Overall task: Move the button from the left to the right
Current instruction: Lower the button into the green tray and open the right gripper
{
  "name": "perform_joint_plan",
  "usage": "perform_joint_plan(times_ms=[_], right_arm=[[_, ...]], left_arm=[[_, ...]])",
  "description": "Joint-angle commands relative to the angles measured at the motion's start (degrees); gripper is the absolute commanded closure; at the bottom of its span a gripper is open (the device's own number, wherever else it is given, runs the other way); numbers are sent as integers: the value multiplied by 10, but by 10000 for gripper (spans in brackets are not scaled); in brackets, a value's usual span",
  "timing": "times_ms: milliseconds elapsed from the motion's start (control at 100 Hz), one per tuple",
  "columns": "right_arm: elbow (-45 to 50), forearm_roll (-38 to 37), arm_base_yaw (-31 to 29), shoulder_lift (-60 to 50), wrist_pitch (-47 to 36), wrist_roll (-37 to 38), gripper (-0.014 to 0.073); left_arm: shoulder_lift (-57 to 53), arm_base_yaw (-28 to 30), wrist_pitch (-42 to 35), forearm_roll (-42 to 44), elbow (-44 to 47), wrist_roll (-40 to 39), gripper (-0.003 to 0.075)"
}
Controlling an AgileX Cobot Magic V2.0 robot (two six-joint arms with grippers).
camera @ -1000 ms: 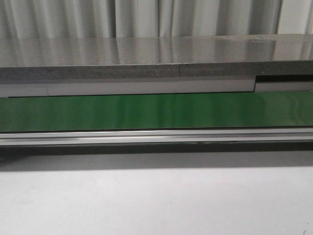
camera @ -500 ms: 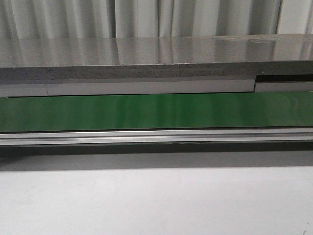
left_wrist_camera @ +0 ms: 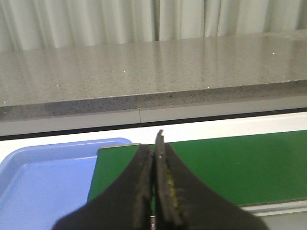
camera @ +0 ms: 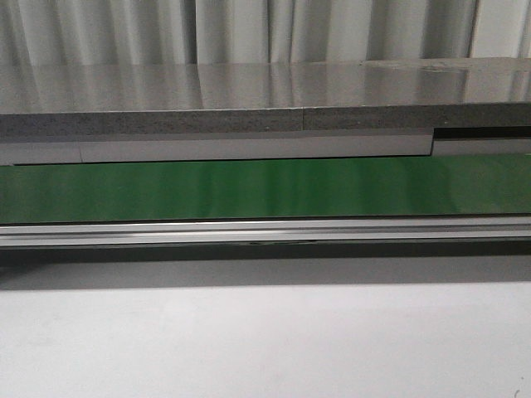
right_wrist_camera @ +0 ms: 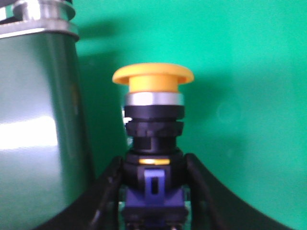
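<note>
Right gripper (right_wrist_camera: 153, 191) clamped on the button (right_wrist_camera: 153, 143), black fingers (right_wrist_camera: 109, 191) pressed against both sides of its dark lower body. Yellow-orange cap up top, silver ring just beneath, black collar under that, then a blue piece sitting between the fingers. Held upright in the right wrist view, bright green surface (right_wrist_camera: 249, 96) filling the background behind it, a darker green glossy curved part (right_wrist_camera: 38, 134) just beside it with a metal roller end (right_wrist_camera: 43, 19) at its top. Whether the button touched that surface, could not be told. Over on the other side, left gripper (left_wrist_camera: 154, 187) pinched closed on nothing, fingertips (left_wrist_camera: 144, 167) pressed together, hung above the end of the green belt (left_wrist_camera: 230, 167). Blue tray (left_wrist_camera: 43, 182) lying just beside that belt end, grey stone-like counter (left_wrist_camera: 153, 67) beyond. From the front, only the belt (camera: 265, 189), its aluminium rail (camera: 265, 232), the counter (camera: 249, 99) and the white table (camera: 265, 340) in shot; neither arm nor button seen there.
</note>
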Motion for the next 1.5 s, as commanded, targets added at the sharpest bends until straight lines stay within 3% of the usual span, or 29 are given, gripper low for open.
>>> perform_joint_plan(times_ms=[0, 230, 660, 1230, 1489], right_arm=[[-18, 1, -5, -26, -24, -5, 407], [-18, 1, -5, -26, -25, -5, 403], [-18, -1, -5, -26, -30, -5, 130], [-18, -13, 3, -107, -63, -5, 160], [-18, 30, 52, -169, -80, -5, 160]], left_arm=[[4, -5, -48, -7, -15, -1, 741], [4, -5, -48, -7, -15, -1, 741], [4, -5, -48, -7, -15, -1, 741], [4, -5, -48, -7, -15, -1, 741], [4, -5, -48, -7, -15, -1, 741]])
